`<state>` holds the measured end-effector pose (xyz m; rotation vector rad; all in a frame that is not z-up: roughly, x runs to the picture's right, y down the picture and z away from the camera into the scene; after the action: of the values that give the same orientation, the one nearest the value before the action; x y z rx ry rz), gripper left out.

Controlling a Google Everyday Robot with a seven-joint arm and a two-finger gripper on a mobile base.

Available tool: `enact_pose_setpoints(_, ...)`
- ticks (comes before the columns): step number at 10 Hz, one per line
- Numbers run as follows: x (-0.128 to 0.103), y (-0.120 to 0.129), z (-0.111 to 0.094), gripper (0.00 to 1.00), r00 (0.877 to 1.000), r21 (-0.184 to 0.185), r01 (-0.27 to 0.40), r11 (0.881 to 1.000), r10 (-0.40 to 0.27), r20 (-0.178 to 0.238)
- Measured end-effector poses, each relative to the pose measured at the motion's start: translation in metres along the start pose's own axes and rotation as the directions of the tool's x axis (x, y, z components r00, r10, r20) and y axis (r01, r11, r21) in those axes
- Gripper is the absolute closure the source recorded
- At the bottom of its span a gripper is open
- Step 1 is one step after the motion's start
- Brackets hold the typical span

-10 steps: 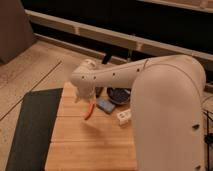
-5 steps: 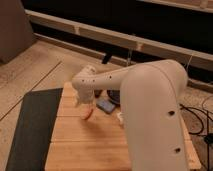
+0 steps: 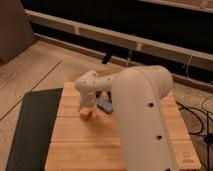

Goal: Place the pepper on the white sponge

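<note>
The pepper [image 3: 87,114] shows as a small orange spot right under the gripper [image 3: 86,108], low over the left part of the wooden table [image 3: 75,145], about where it was a second ago. I can't tell whether the claw is gripping it. The arm [image 3: 142,115] has come down lower and still covers part of the table's right side. A bluish-grey object [image 3: 105,106] lies just right of the gripper.

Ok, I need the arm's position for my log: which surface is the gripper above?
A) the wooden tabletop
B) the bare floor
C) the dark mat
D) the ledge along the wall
A: the gripper hangs over the left part of the wooden tabletop, to the right of the dark mat, with a small orange thing, likely the pepper, at its tip.
</note>
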<state>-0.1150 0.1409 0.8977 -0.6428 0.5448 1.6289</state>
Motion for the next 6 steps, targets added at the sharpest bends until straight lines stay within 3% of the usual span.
enact_pose_setpoints(4,-0.016,-0.001,0.001,0.7,1.0,0.016,-0.003,1.0,0.003,0.005)
enact_pose_setpoints(5,-0.016,-0.002,0.002,0.85,1.0,0.017,-0.005,1.0,0.005,0.002)
enact_pose_setpoints(6,-0.015,-0.003,0.003,0.94,1.0,0.016,-0.007,1.0,0.007,-0.003)
